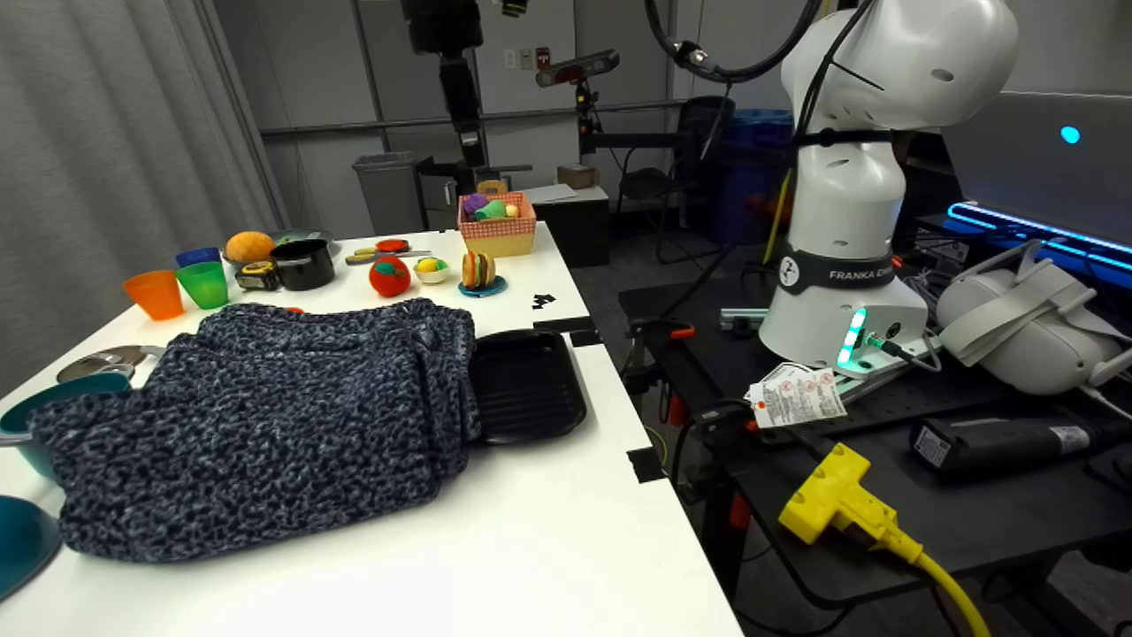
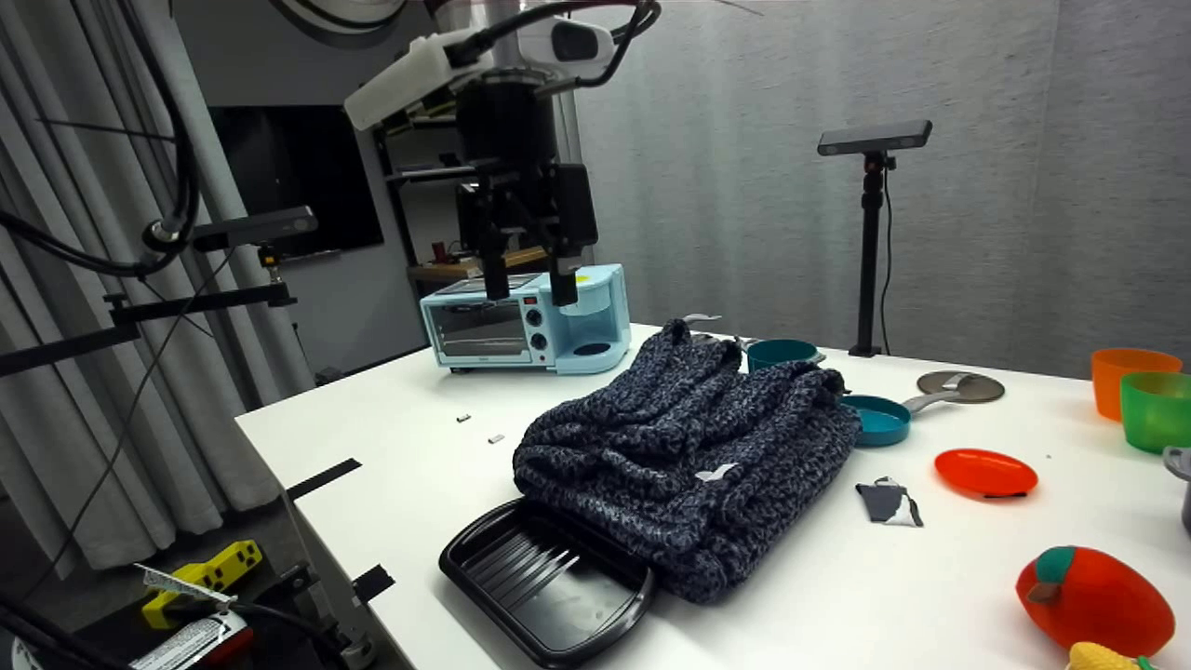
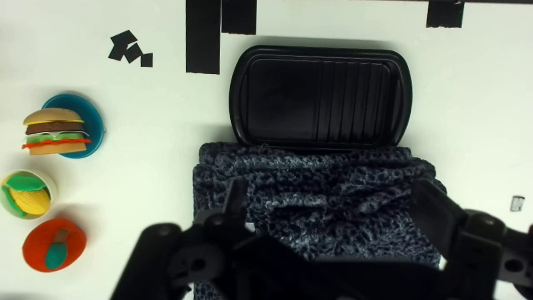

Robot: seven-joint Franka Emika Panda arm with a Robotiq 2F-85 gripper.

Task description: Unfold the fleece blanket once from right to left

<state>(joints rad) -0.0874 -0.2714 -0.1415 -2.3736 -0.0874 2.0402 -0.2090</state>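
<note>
The black two-fingered hand (image 3: pixel 330 184) hangs spread and empty above the navy-grey speckled fleece blanket (image 2: pixel 665 442), rumpled on the white counter (image 2: pixel 400 414). Too deep a pinch could drag every layer into the round teal pan (image 2: pixel 879 422) beyond!

Grey curtain (image 1: pixel 124 133); panelled wall (image 1: pixel 305 66); white table (image 1: pixel 566 548).
</note>
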